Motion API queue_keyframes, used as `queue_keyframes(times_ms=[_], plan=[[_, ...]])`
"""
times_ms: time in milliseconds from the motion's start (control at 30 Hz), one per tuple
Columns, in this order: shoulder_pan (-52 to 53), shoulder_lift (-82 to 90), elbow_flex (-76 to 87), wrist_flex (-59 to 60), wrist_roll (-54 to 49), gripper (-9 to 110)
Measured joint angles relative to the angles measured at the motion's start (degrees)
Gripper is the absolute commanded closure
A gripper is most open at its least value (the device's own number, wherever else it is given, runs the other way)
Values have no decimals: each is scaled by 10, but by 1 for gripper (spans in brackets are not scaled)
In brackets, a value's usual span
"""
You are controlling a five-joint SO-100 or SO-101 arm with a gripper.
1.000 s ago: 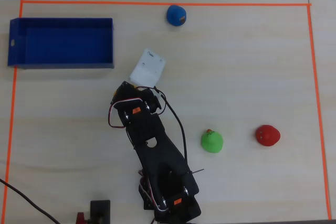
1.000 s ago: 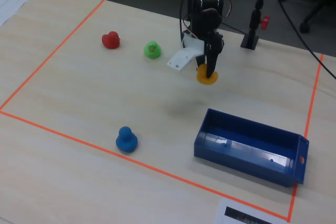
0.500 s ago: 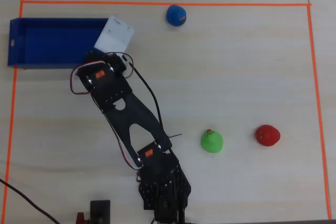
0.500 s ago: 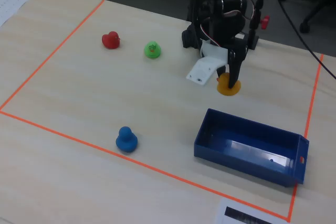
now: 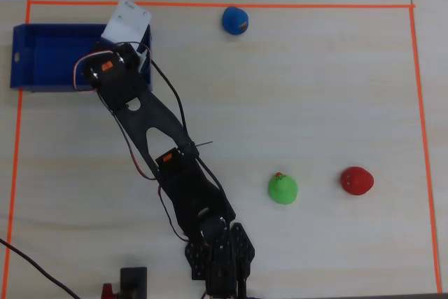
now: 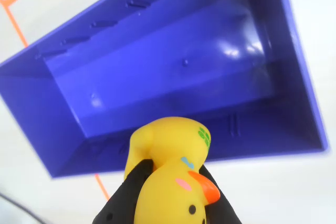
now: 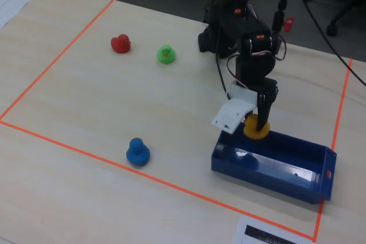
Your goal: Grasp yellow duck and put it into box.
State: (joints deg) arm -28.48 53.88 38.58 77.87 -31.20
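Yellow duck is held between the two black fingers of the gripper, which press on its sides; in the wrist view its orange beak points toward the lower right. In the fixed view the duck hangs by the far long wall of the blue box, above the rim and not yet on the floor. The wrist view shows the empty inside of the box ahead of the duck, while the duck itself seems to be already over the inside of the box.

The risk, as I judge it, is to release too early: if the fingers open here, the duck may hit the rim and roll out on the table. The round body can also slip or turn in the grip. The blue duck, green duck and red duck lie well apart from the box and should not disturb
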Motion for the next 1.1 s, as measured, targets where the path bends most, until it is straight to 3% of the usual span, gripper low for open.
queue_keyframes(times_ms=[100,200,433,600,733,900,1100], plan=[[10,-23,-5,-11,-10,101],[24,-33,-5,-25,-19,82],[44,-39,-5,-25,-40,64],[54,-11,16,-8,-44,72],[77,78,31,28,-46,101],[137,273,168,31,-57,101],[257,577,462,-16,-149,101]])
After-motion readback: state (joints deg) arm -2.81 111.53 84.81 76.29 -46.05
